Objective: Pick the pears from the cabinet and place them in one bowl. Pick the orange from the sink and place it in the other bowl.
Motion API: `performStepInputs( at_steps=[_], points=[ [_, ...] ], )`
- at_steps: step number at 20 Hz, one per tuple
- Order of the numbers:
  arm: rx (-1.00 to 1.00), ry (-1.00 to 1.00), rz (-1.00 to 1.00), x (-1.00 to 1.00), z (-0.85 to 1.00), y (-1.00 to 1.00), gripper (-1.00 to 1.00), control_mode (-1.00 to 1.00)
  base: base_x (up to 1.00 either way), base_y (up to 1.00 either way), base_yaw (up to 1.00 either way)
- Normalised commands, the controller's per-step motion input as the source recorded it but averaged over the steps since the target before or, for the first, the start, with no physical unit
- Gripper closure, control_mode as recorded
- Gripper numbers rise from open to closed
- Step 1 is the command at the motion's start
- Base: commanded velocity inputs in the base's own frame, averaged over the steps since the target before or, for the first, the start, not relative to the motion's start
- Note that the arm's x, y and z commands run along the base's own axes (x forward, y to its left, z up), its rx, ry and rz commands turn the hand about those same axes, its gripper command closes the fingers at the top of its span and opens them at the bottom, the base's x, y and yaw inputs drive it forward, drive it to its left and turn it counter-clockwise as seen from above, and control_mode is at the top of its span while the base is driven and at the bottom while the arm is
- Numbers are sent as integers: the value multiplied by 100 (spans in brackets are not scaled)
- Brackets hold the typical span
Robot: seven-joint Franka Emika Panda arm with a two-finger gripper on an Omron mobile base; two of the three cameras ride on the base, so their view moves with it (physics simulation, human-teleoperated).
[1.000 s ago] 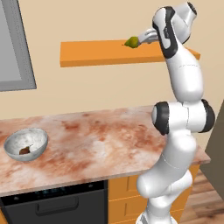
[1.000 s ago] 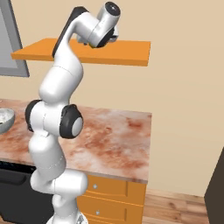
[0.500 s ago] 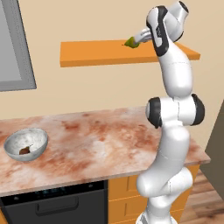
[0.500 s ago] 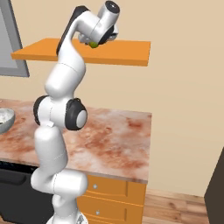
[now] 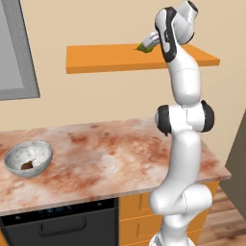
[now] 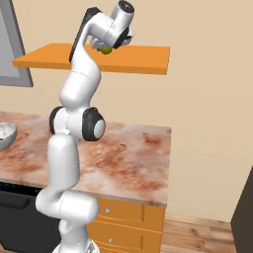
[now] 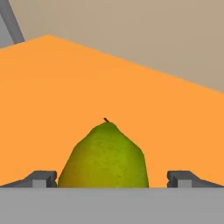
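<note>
Cabinet, pear between claw tips

Light was bright, even and flat in all views, with only a faint shade under the cabinet on the wall and soft shading on the pear, no glare, and the rendered pictures were slightly soft and coarse throughout.

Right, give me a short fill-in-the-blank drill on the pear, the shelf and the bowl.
1. The green pear rests on the flat ____ cabinet.
2. The pincer has its jaws ____, one on each side of the pear.
3. The speckled bowl on the counter holds a dark ____ pear.

Missing words: orange; open; brown
</note>
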Motion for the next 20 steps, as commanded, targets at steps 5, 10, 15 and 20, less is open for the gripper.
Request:
performStepInputs(
  at_steps=[5, 10, 15, 20],
  points=[
    [-2, 4, 2, 24, 0, 7, -100, -100, 0, 0, 0],
    [-3, 4, 2, 24, 0, 11, -100, -100, 0, 0, 0],
    [-3, 4, 1, 14, 0, 7, 100, -100, 0, 0, 0],
    [-1, 0, 0, 0, 0, 0, 100, -100, 0, 0, 0]
  ],
)
